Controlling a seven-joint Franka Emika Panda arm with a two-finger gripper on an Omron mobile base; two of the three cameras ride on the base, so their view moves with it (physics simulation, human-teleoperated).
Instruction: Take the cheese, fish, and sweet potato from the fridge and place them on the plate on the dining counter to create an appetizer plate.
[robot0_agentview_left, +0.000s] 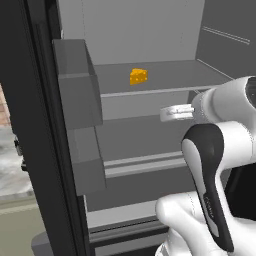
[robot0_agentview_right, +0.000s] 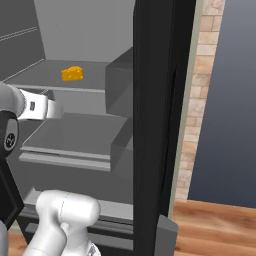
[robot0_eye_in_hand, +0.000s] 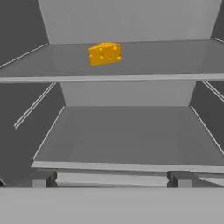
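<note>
Inside the fridge (robot0_agentview_left: 150, 30): grey walls and grey shelves, black door swung open, grey door bins (robot0_agentview_left: 77, 85) on its inner side.
Cheese (robot0_agentview_left: 138, 76): yellow-orange wedge with holes, lying alone on the upper shelf (robot0_eye_in_hand: 175, 61), left of that shelf's middle and set back from its front edge.
Gripper (robot0_eye_in_hand: 111, 178): fingers spread wide with nothing between them, pointing into the fridge at the level of the lower shelf (robot0_eye_in_hand: 127, 135).
Cheese relative to gripper: one shelf higher, farther back in the fridge, slightly to the left in the hand view, well apart and untouched.
Fingertips (robot0_eye_in_hand: 43, 178): two small dark tips at the front of the lower shelf.
</note>
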